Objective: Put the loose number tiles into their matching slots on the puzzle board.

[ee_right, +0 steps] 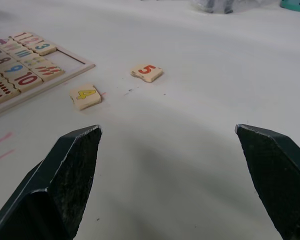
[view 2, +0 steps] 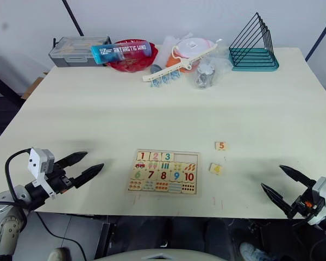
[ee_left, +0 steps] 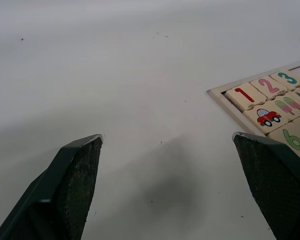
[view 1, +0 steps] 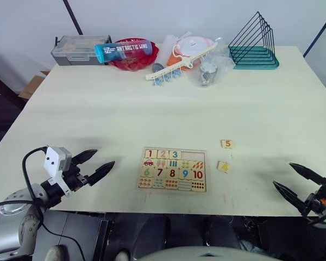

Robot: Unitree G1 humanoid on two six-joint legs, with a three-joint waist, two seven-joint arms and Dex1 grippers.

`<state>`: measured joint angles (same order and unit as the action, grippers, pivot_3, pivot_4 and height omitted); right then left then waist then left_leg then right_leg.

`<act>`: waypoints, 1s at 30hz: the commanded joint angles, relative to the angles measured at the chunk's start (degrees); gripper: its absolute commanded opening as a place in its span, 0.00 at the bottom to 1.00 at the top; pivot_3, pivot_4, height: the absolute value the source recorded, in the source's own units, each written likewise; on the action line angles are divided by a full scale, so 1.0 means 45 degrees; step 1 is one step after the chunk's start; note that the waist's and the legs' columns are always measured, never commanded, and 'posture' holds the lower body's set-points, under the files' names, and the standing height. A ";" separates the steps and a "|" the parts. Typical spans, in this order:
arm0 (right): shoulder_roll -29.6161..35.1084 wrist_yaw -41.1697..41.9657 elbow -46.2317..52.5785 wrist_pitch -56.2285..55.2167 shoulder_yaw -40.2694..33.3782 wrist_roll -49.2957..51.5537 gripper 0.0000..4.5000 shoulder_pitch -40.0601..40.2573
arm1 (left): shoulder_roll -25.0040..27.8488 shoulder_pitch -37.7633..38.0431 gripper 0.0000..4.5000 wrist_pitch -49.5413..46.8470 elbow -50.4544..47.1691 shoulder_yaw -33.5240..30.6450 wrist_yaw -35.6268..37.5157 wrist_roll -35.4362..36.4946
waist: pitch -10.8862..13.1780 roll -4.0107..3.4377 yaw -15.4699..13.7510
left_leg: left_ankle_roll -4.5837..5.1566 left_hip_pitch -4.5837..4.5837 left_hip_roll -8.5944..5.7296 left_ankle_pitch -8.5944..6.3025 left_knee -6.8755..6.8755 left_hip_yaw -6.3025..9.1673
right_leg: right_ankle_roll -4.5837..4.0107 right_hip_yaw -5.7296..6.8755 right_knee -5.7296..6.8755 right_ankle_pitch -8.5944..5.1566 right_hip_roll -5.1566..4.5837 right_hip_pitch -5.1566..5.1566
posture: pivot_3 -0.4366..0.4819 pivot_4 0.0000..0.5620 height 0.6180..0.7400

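Closest to the camera are the two grippers, both hanging at the near edge of the big pale cream table (view 1: 152,109). The left gripper (view 1: 95,166) has its two black fingers spread apart with nothing between them, tips aimed toward the board. The right gripper (view 1: 293,181) is the same deal: fingers wide, released, holding nothing, pointing inward across the table.

Between them, close to the near edge, lies the flat rectangular light-wood puzzle board (view 1: 173,169) with coloured numbers 6 to 10 and little counting pictures. Along its far edge is the row of square slots (view 1: 174,155). The 1, 2 and 3 tiles (view 1: 163,154) already sit in the first three, and the two recesses (view 1: 194,156) at the right end are bare.

Two loose tiles lie on the table off the board's right side: the small square wooden tile with a red 5 (view 1: 227,144), a bit farther back, and the wooden tile with a yellow 4 (view 1: 224,167), nearer the board and slightly rotated. Neither touches the board or the other.

Well apart, along the far edge: a dark teal wire file rack (view 1: 254,46), a clear plastic lidded box (view 1: 80,49), a red bowl (view 1: 131,61) with a blue "Antarctic Wind" bottle (view 1: 123,51) lying across it, and some white and orange plastic bits in clear bags (view 1: 193,51).
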<state>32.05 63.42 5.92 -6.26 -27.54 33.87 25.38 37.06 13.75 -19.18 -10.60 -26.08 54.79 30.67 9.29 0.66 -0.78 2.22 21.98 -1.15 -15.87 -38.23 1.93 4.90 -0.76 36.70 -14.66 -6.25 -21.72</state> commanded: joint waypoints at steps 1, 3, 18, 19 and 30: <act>-0.0008 -0.0104 0.0477 -0.0017 -0.0102 0.0158 1.00 0.0037 | 0.0069 -0.0027 0.98 0.0273 -0.0041 0.0036 0.0193 0.0158 | 0.0000 0.0000 0.0002 | 0.0000 0.0000 0.0000 0.0000 0.0000 0.0000 | 0.0000 0.0000 0.0000 0.0000 0.0000 0.0000 | 0.48 0.27 1.00; -0.0047 -0.0124 0.0519 -0.0047 -0.0090 0.0139 1.00 0.0113 | 0.0026 -0.0078 0.98 0.0336 0.0051 0.0084 0.0216 0.0129 | 0.0000 0.0000 -0.0003 | 0.0000 0.0001 0.0000 0.0000 0.0001 0.0000 | 0.0000 0.0000 0.0000 0.0000 -0.0001 0.0000 | 0.48 0.27 1.00; -0.0226 0.0036 0.0310 -0.0250 -0.0014 0.0173 1.00 0.0038 | -0.0060 -0.0483 0.98 0.0743 0.0436 0.0479 0.0132 0.0026 | 0.0000 0.0000 -0.0003 | 0.0000 0.0002 0.0000 0.0000 0.0004 0.0000 | 0.0000 0.0013 -0.0006 0.0000 -0.0044 -0.0001 | 0.48 0.27 1.00; -0.0263 0.0038 0.0297 -0.0269 0.0020 0.0158 1.00 0.0012 | -0.0040 -0.0568 0.98 0.0805 0.0521 0.0513 0.0163 0.0000 | 0.0000 0.0000 -0.0003 | 0.0000 0.0001 0.0000 0.0000 0.0004 0.0000 | 0.0000 0.0015 -0.0007 0.0000 -0.0042 -0.0001 | 0.48 0.27 1.00; -0.0175 0.0316 0.0299 -0.0096 0.0085 0.0321 1.00 -0.0298 | 0.0664 -0.1903 0.98 0.1364 0.1853 0.0814 0.0736 -0.0393 | 0.0001 -0.0001 -0.0002 | 0.0000 0.0002 -0.0002 0.0000 0.0005 0.0000 | 0.0001 0.0037 -0.0008 0.0001 0.0007 -0.0005 | 0.48 0.27 1.00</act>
<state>30.22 63.85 6.12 -6.67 -26.03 33.66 23.86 38.94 6.06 -14.32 -2.46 -22.04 57.40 29.28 9.30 0.65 -0.79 2.22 21.99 -1.16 -15.87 -38.21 1.93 4.90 -0.60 36.67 -14.66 -6.22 -21.74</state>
